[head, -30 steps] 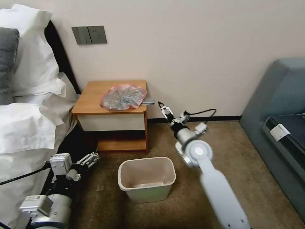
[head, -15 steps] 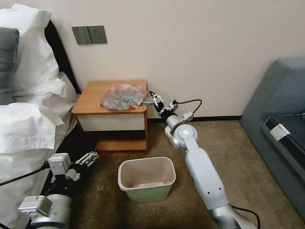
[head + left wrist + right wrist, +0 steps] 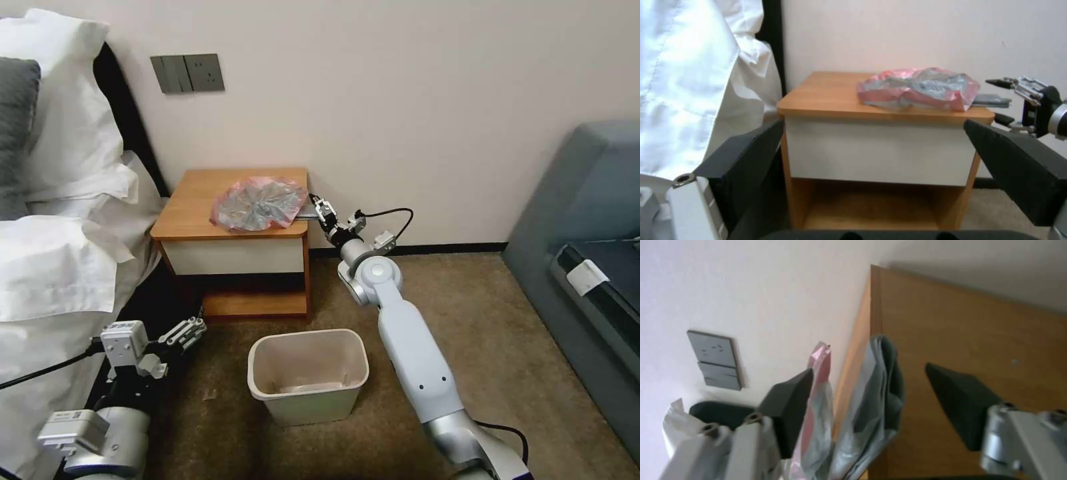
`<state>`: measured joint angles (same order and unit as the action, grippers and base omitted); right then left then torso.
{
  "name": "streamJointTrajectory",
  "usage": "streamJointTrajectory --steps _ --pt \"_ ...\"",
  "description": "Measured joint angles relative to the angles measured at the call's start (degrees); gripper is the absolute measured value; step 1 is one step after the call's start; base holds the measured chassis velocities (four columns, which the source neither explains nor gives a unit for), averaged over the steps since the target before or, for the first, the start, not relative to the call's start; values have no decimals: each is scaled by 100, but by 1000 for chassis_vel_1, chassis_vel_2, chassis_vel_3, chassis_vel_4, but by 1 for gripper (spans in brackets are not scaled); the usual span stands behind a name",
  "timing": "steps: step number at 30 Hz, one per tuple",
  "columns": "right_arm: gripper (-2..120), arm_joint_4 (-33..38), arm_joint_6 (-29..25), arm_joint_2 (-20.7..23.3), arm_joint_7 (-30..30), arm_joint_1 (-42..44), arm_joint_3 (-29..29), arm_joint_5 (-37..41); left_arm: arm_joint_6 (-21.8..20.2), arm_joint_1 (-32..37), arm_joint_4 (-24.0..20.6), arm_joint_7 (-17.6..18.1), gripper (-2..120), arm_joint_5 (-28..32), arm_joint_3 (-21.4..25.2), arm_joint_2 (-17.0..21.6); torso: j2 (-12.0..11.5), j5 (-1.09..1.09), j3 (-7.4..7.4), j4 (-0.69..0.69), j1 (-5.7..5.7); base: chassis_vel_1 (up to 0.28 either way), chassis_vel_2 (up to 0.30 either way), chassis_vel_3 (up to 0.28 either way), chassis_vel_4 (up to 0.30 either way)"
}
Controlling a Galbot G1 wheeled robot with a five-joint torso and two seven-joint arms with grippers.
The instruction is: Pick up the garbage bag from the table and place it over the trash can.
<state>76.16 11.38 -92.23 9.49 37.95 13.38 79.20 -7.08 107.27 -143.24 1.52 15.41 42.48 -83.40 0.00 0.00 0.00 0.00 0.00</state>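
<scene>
Since a second ago the right arm has swung in from the open floor toward the table (image 3: pixel 200 213), so its gripper (image 3: pixel 319 206) now sits at the surface's right edge, at the bag's overhanging part; nothing else has shifted. Left of the table, the bed (image 3: pixel 60 267) with white linen fills the side, and the left gripper (image 3: pixel 190 331) hangs low between bed and table, level with the lower shelf, its jaws wide apart and holding nothing. On the surface, the bag (image 3: pixel 259 203) lies crumpled toward the right front corner, with a flat grey part (image 3: pixel 991 100) sticking out past the right edge. In the right wrist view the right jaws stand apart, straddling the bag's (image 3: pixel 818 413) hanging pink and grey folds beside the table's (image 3: pixel 978 350) side panel, not closed on them. In front of the table, on the carpet, the bin (image 3: pixel 308 373) stands upright, well apart from the bag.
</scene>
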Motion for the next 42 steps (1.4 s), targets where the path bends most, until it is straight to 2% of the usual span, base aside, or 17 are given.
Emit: streamJointTrajectory --steps 2,5,6,9,10,13,15,17,20,27,29,31,34,35,39,40,42 --pt "64 -9 -3 0 -3 0 -2 -20 0 0 0 2 100 2 2 5 0 0 0 0 0 0 0 0 0" --pt "48 -10 -10 1 -5 2 -14 -73 4 -2 0 6 100 7 5 21 0 0 0 0 0 0 0 0 0" --pt "48 -10 -10 1 -5 2 -14 -73 4 -2 0 6 100 7 5 21 0 0 0 0 0 0 0 0 0" --pt "34 7 -16 3 2 33 -46 -130 13 -6 0 8 100 8 4 22 0 0 0 0 0 0 0 0 0" --pt "34 7 -16 3 2 33 -46 -130 13 -6 0 8 100 8 4 22 0 0 0 0 0 0 0 0 0" --pt "19 69 -40 5 6 100 -92 -253 19 -7 0 5 100 0 3 18 0 0 0 0 0 0 0 0 0" --pt "16 93 -48 6 10 118 -104 -275 21 -8 0 2 100 -2 3 17 0 0 0 0 0 0 0 0 0" --pt "4 185 -63 58 32 184 -154 -302 25 -9 0 -5 100 -12 0 13 0 0 0 1 0 0 0 0 0" --pt "0 325 -80 149 96 264 -206 -304 34 -7 0 -8 100 -24 -4 4 1 0 0 0 0 0 0 0 0" --pt "0 1052 -97 464 418 612 -367 -147 98 -11 0 -50 100 -144 -9 4 1 1 -1 0 0 0 0 0 0" --pt "0 1620 -108 704 724 912 -507 -5 112 -17 0 -81 100 -191 -43 -5 1 1 0 0 0 0 0 0 0" --pt "0 1740 -121 753 787 981 -540 8 115 -15 0 -85 100 -201 -48 -9 1 0 -1 0 0 0 0 0 0" --pt "0 2439 -141 979 1221 1400 -715 75 125 -5 0 -106 100 -232 -60 -15 1 1 -1 0 0 0 0 0 0" --pt "0 2439 -141 979 1221 1400 -715 75 125 -5 0 -106 100 -232 -60 -15 1 1 -1 0 0 0 0 0 0" --pt "0 3744 -142 1312 1872 2113 -1100 123 140 0 0 -113 100 -244 -70 13 1 1 -1 0 0 0 0 0 0" --pt "0 3744 -142 1312 1872 2113 -1100 123 140 0 0 -113 100 -244 -70 13 1 1 -1 0 0 0 0 0 0" --pt "0 4181 -99 1487 2078 2392 -1222 110 148 -5 0 -115 100 -246 -77 14 1 0 0 1 0 0 0 0 0"
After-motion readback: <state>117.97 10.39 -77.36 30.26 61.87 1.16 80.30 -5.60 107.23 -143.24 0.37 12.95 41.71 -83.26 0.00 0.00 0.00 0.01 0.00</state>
